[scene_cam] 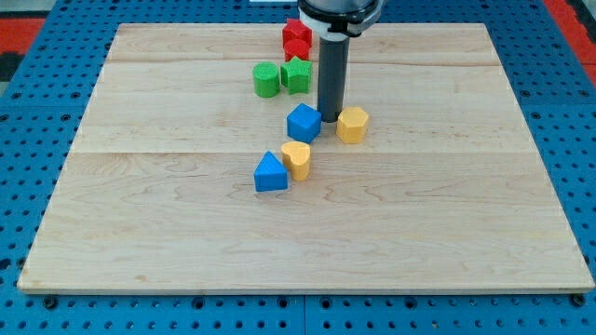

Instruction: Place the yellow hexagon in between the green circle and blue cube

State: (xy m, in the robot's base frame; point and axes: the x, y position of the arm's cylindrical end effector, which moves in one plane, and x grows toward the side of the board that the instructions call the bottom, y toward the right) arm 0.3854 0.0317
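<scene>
One rod, no claw on it: my tip [330, 118] down between blue cube [304, 122] and yellow hexagon [352, 124]. Hexagon just right of cube; green circle [266, 80] up-left of cube.

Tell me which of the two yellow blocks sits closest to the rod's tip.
The yellow hexagon, just right of my tip. The other yellow block lies lower, beside the blue triangular block.

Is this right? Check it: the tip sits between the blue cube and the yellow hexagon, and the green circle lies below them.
Not quite. In the camera view my tip does sit between the blue cube and the yellow hexagon, but the green circle lies above them, toward the view's top.
</scene>
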